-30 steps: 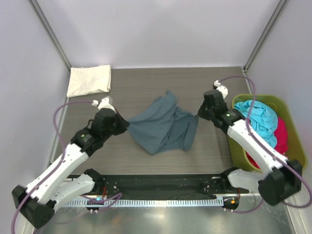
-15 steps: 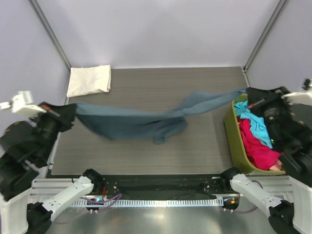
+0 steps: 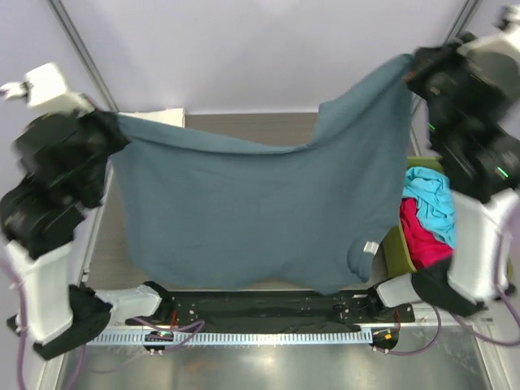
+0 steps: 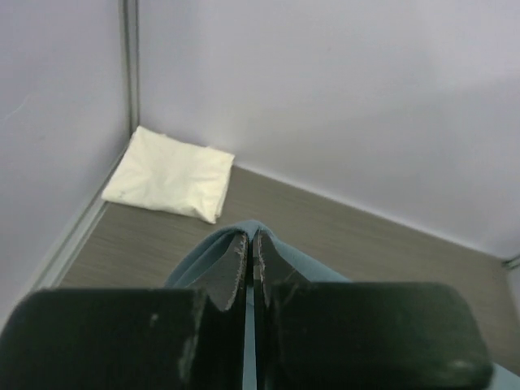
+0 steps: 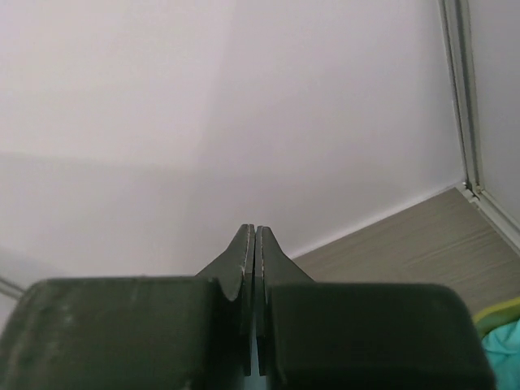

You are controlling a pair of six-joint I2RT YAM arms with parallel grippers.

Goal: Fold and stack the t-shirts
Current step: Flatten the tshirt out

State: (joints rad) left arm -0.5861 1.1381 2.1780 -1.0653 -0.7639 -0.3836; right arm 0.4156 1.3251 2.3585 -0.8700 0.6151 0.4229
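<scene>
A dark slate-blue t-shirt (image 3: 260,211) hangs spread wide in the air between both raised arms, its hem near the table's front edge. My left gripper (image 3: 114,123) is shut on its upper left corner; in the left wrist view the blue cloth (image 4: 294,262) wraps over the closed fingertips of that gripper (image 4: 252,237). My right gripper (image 3: 410,71) is shut on the upper right corner, and the right wrist view shows it (image 5: 255,231) closed tight. A folded cream-white t-shirt (image 4: 171,173) lies in the back left corner. Turquoise (image 3: 428,199) and pink-red (image 3: 418,237) t-shirts lie in the bin.
The olive-green bin (image 3: 392,253) stands at the right side of the table, partly behind the hanging shirt. Pale walls and metal corner posts (image 3: 77,45) close in the back and sides. The arm bases sit on the black rail (image 3: 268,309) at the front.
Both arms have swung up and apart, lifting the slate-blue shirt off the table. It went from a crumpled heap, to a stretched band, to a spread hanging sheet.
</scene>
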